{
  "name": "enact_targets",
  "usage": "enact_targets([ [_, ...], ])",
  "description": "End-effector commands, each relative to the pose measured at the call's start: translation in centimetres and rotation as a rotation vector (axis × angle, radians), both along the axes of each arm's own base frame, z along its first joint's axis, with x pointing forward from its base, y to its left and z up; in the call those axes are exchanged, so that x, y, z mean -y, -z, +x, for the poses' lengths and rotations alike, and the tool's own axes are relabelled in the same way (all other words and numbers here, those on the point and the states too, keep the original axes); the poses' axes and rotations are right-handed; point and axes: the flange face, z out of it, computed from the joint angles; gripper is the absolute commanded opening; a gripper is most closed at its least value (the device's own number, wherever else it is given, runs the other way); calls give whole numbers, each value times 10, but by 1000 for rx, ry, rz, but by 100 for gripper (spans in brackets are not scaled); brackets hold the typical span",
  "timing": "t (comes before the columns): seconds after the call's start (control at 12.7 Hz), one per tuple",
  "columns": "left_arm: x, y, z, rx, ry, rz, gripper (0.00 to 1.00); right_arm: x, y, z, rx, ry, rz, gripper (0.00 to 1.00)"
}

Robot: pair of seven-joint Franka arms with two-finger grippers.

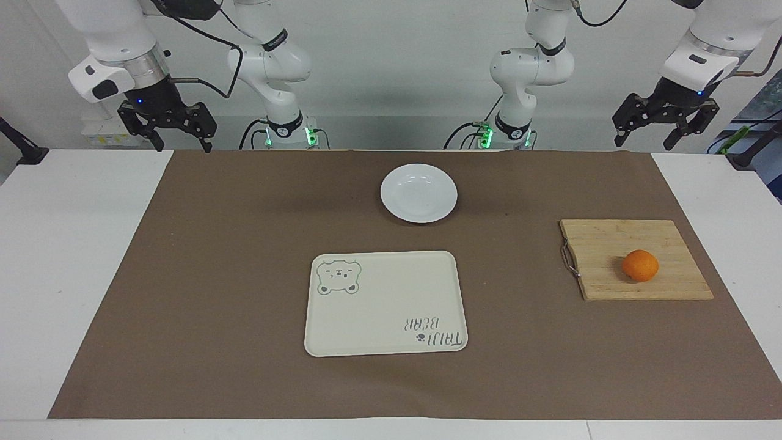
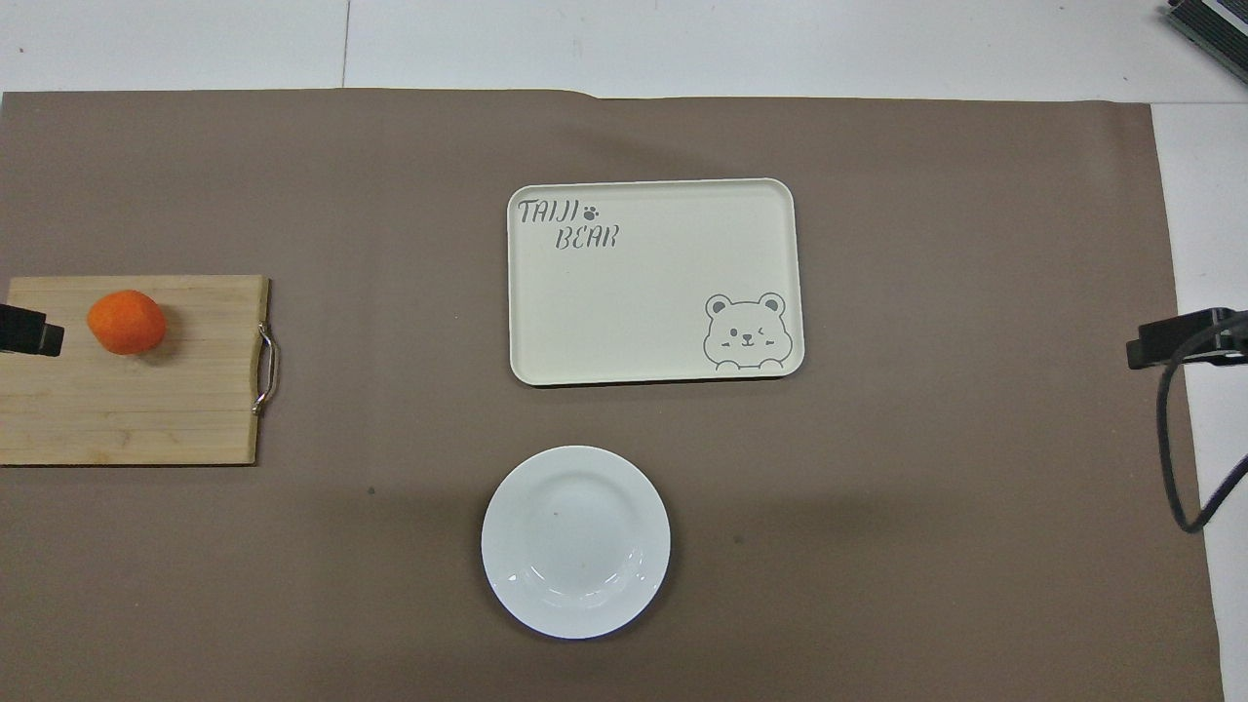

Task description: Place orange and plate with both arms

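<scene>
The orange (image 1: pixel 640 265) lies on a wooden cutting board (image 1: pixel 611 244) toward the left arm's end of the table; it also shows in the overhead view (image 2: pixel 126 322). The white plate (image 1: pixel 418 192) sits empty mid-table, nearer to the robots than the tray; it also shows in the overhead view (image 2: pixel 575 541). My left gripper (image 1: pixel 645 142) hangs open and empty above the table at its own end. My right gripper (image 1: pixel 182 145) hangs open and empty above its own end of the table. Both arms wait, well apart from the orange and the plate.
A cream rectangular tray with a bear drawing (image 1: pixel 385 305) lies empty mid-table, farther from the robots than the plate. A brown mat (image 1: pixel 214 275) covers most of the white table. The board has a metal handle (image 1: pixel 569 260) on its side toward the tray.
</scene>
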Motion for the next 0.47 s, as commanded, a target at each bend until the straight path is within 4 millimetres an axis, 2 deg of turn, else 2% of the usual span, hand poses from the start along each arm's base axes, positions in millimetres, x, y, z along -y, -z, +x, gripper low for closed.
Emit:
enact_targets([
  [0.0,-3,-4,-5,-7,7,-4,100,-3,-2,0,-7,20,18,100],
  [0.39,-1,-5,-5,1,0,-7,100,-4,-2,0,-7,19,18,100],
])
